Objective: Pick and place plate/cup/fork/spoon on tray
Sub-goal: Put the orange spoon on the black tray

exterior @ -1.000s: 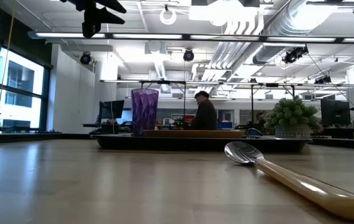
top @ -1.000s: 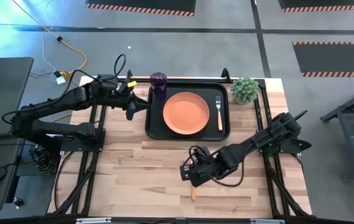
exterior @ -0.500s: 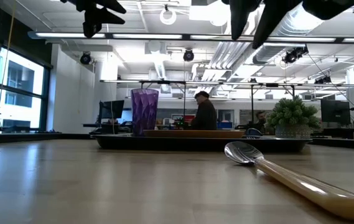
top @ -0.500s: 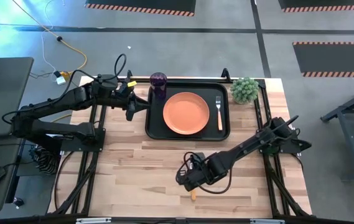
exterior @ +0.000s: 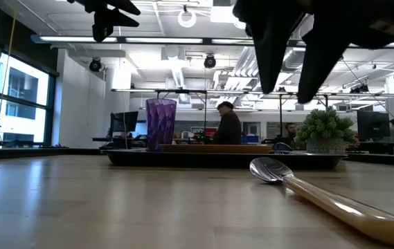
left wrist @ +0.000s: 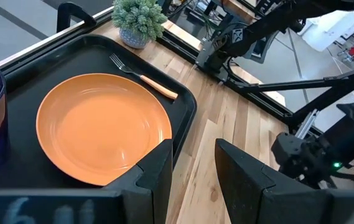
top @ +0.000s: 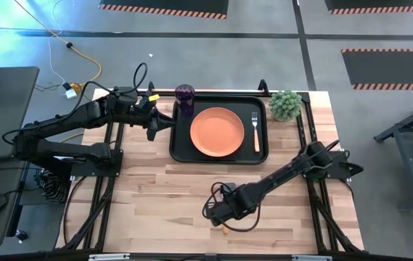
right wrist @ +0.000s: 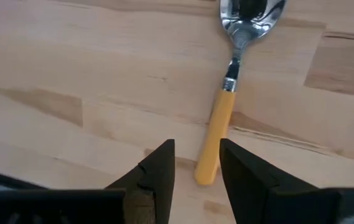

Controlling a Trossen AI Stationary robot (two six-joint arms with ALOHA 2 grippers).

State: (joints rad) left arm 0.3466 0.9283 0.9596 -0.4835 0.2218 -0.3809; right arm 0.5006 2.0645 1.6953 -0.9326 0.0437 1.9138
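The left claw [top: 164, 123] hangs above the bench [top: 155, 196] just beside the tray's left rim, fingers slightly parted and holding nothing. The tray [top: 179, 148] carries, from left to right, the cup [top: 184, 95] at its far left corner, the plate [top: 217, 131] at centre, and the fork [top: 255, 130] along the right side. The right claw [right wrist: 195, 171] is poised directly over the spoon [right wrist: 228, 93], fingers open, straddling the handle end. The spoon lies flat on the bench, well apart from the tray.
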